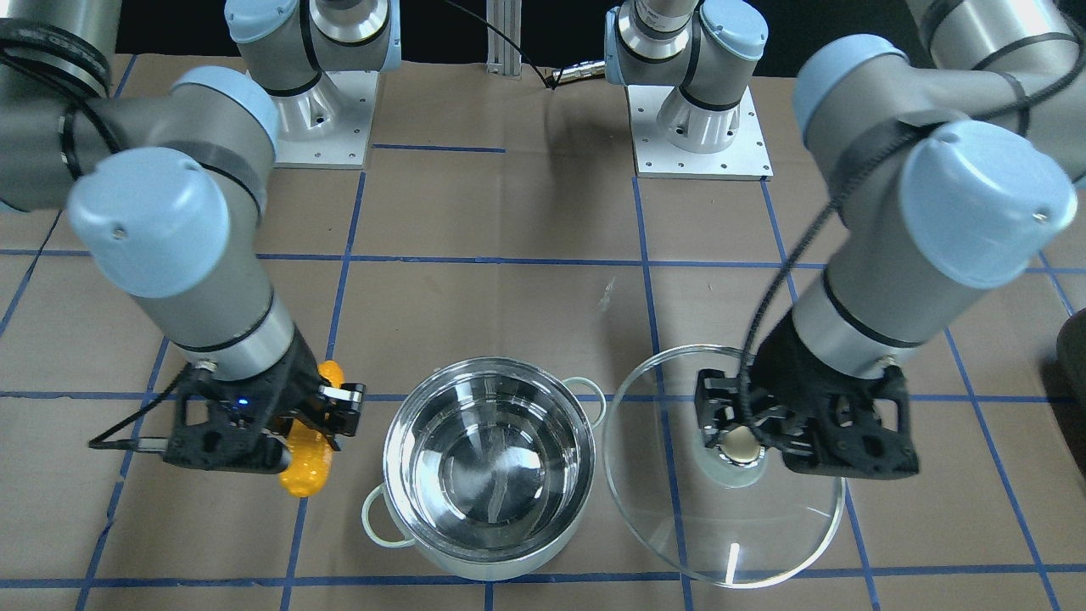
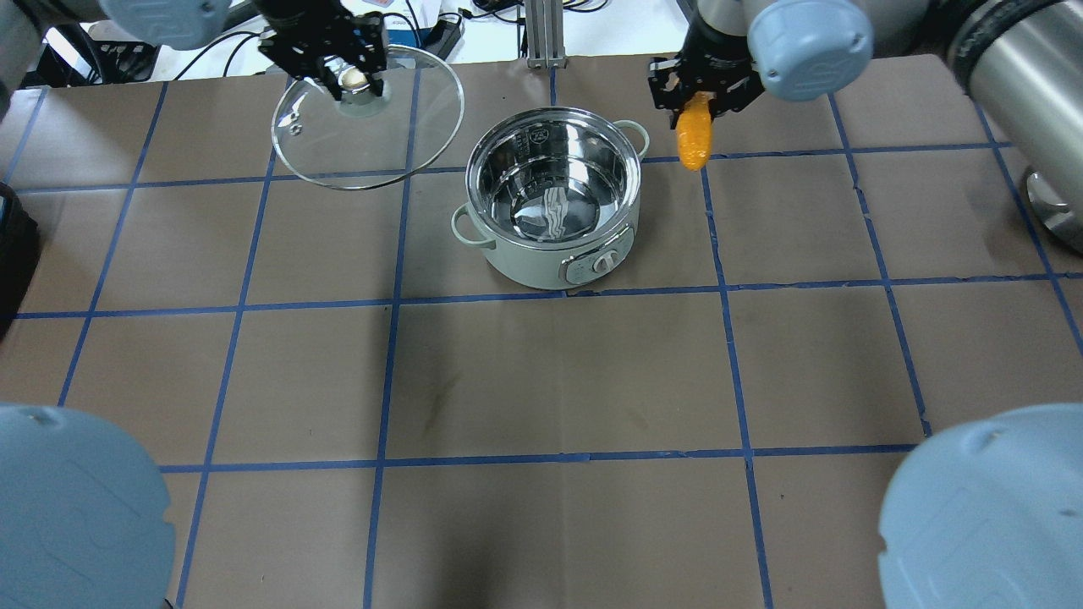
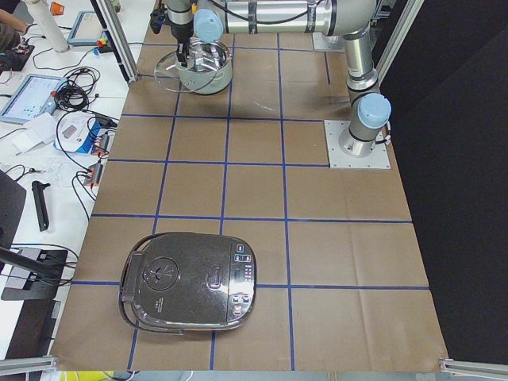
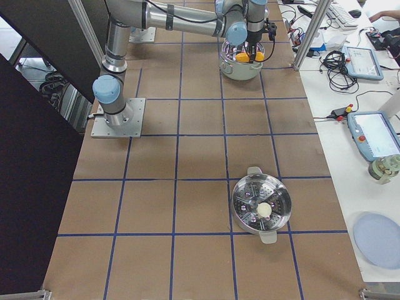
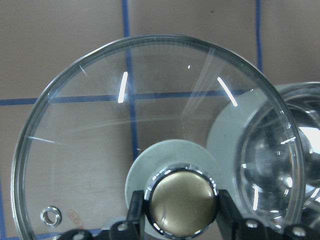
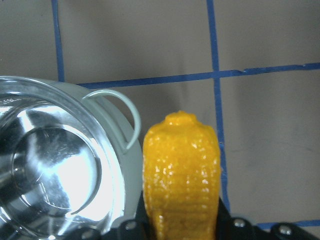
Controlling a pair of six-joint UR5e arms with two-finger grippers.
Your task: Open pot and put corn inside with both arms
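Brown-papered table [image 2: 558,381] holds the uncovered pot [image 2: 525,262]; the left gripper [image 2: 351,78] pinches the lid [image 2: 364,148] by its knob, the right gripper [image 2: 695,106] clamps the corn [image 2: 694,142], which probably next needs carrying over the opening.

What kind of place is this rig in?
Likely a robotics lab, not a kitchen: tape-gridded table, bolted-down base plate, teach pendant and cables on the side bench.

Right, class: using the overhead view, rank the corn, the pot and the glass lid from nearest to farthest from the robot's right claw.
1. corn: gripped in the right claw, hanging just outside the pot's right handle.
2. pot: in the middle, left of that claw, uncovered.
3. glass lid: farthest, on the left, gripped at its knob by the left claw.
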